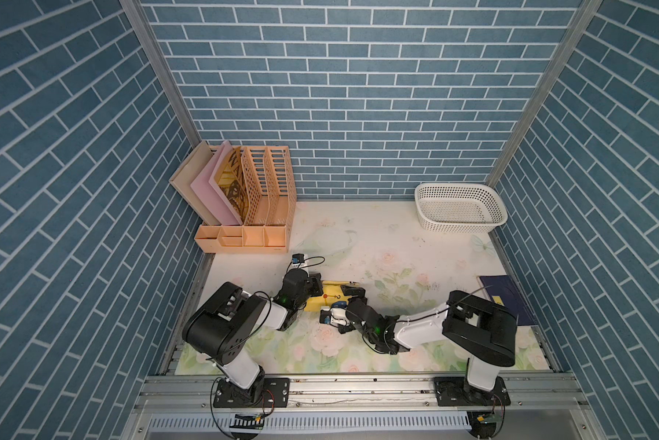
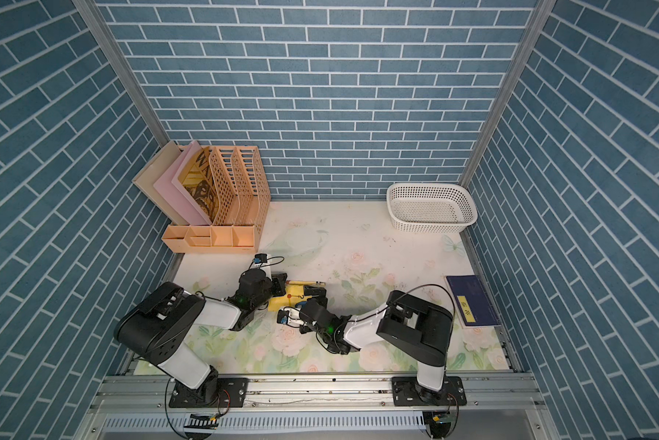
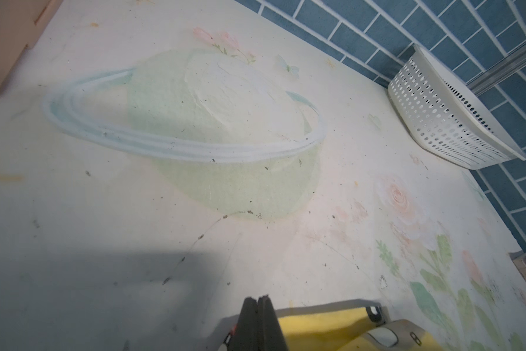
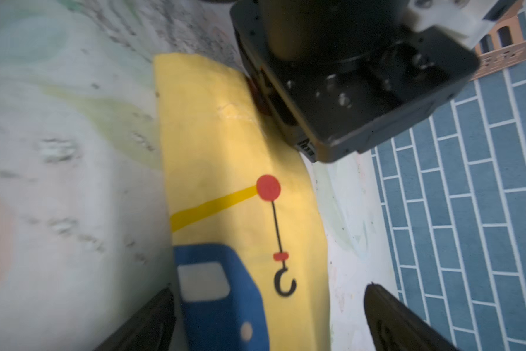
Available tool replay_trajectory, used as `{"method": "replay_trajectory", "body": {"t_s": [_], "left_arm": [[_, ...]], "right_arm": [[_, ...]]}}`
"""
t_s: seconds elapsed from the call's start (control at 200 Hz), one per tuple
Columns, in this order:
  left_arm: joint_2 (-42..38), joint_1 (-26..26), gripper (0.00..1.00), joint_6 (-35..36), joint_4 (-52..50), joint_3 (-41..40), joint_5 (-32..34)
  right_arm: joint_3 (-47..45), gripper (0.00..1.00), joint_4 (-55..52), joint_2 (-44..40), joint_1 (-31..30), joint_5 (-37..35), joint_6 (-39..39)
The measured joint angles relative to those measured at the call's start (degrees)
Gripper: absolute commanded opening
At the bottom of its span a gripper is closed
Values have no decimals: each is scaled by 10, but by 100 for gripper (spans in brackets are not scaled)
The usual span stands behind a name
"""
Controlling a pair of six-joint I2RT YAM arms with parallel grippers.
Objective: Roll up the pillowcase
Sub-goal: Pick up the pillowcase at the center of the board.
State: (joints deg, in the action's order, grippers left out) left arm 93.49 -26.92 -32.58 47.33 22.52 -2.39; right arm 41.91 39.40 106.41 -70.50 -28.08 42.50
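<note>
So the pillowcase (image 4: 225, 152) looks only partly rolled, a broad, loose yellow bundle lying between the spread-apart jaws of the right tool (image 4: 264, 307) and just beside the left tool (image 3: 259, 307), which is pinched together. Next, I'd guess: roll up the rest, then back off gently.

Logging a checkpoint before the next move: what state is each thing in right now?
pillowcase: folded and only partly rolled, lying on the floral mat.
left gripper: shut, at one end of the pillowcase.
right gripper: open, jaws astride the pillowcase.
white perforated basket: empty, upright.
file organizer: upright, boards in its end slots.
blue book: closed, lying flat.
</note>
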Motion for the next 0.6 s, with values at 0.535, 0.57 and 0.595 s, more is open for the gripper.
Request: {"method": "replay_trajectory", "body": {"t_s": [0.535,0.57,0.595], "left_arm": [[-38,7,0,0,-4,-9,4],[-55,13,3,0,-8,-13,1],[-70,18,6,-1,-11,-16,0]], "right_arm": [[142,0,-102,109,38,26,5],[144,0,-110,106,42,34,-2],[144,0,-114,104,45,42,-3]]}}
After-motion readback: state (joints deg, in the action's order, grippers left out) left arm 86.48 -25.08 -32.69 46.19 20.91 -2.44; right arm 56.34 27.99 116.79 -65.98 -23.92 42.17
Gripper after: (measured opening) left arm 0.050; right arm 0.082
